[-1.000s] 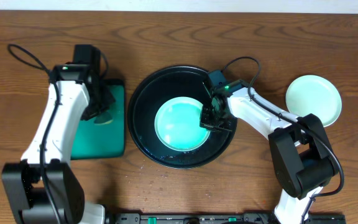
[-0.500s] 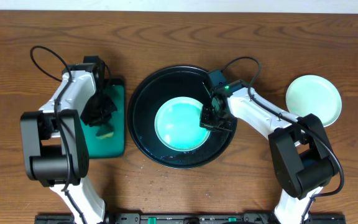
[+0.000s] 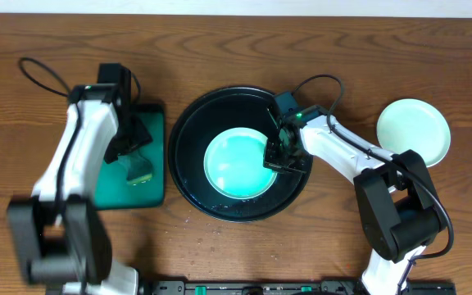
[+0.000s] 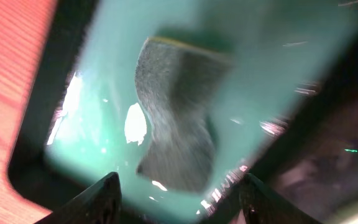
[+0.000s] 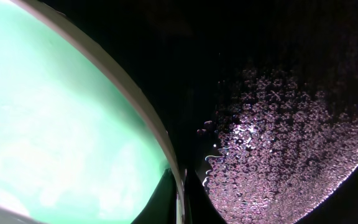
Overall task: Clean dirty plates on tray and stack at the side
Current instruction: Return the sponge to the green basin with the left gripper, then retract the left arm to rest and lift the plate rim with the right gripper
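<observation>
Overhead view showed your round black tray [image 3: 188,131] at the middle of the table [image 3: 318,49], with one pale green plate [image 3: 236,164] lying flat inside it, slightly toward the near side. Your right gripper [image 3: 272,157] sat at that plate's right edge, inside the tray. The right wrist view confirmed the grip: the gripper [image 5: 179,200] had its jaws pressed together on the plate's [image 5: 61,124] thin rim, one fingertip [image 5: 161,200] on the green side and the other over the tray floor [image 5: 278,62], which carried a patch of fine water droplets. A second plate [image 3: 414,131], pale mint, lay on the bare wood at the far right, well apart from the tray; whether more than one plate lay there could not be told. On your left, a smaller green tray [image 3: 129,192] with a black rim stood just beside the round tray, and a sponge [image 3: 138,170] lay on it. Your left gripper [image 3: 135,154] was over that tray, just above the sponge. The left wrist view, blurred, showed this gripper [image 4: 179,202] with jaws spread and holding nothing, the grey-faced sponge [image 4: 176,112] lying free on the wet green surface [image 4: 278,68] beyond the fingertips.
</observation>
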Controlling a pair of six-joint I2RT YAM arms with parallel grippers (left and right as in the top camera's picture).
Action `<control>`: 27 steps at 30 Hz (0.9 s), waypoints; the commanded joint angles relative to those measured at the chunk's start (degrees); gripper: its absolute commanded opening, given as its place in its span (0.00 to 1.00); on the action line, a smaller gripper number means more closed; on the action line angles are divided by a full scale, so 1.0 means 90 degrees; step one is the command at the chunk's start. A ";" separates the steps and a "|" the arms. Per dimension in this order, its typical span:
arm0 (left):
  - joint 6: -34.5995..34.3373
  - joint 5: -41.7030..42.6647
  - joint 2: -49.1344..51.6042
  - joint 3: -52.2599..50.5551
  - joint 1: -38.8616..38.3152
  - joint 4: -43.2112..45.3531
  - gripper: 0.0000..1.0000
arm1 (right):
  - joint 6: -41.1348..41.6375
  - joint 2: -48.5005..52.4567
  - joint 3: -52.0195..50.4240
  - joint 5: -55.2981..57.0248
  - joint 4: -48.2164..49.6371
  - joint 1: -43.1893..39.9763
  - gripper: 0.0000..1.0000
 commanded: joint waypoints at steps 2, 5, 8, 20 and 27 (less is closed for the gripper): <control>0.0010 -0.0041 -0.1557 0.0010 -0.0364 -0.0272 0.77 | 0.0034 0.0277 -0.0163 0.0053 0.0163 0.0121 0.01; 0.0007 -0.0012 -0.2489 0.0010 -0.0636 -0.0512 0.79 | -0.0044 0.0253 -0.0153 0.0015 0.0214 0.0121 0.01; 0.0010 0.0143 -0.3286 0.0010 -0.0891 -0.0702 0.79 | -0.0304 0.0136 -0.0146 -0.0158 0.0386 0.0109 0.01; -0.0017 0.0476 -0.5054 0.0010 -0.1214 -0.1452 0.79 | -0.0877 -0.0918 -0.0134 -0.1066 0.0537 -0.0294 0.02; -0.0151 0.0478 -0.5085 0.0010 -0.1214 -0.1749 0.79 | -0.0950 -0.1508 -0.0134 -0.1399 0.0248 -0.0622 0.02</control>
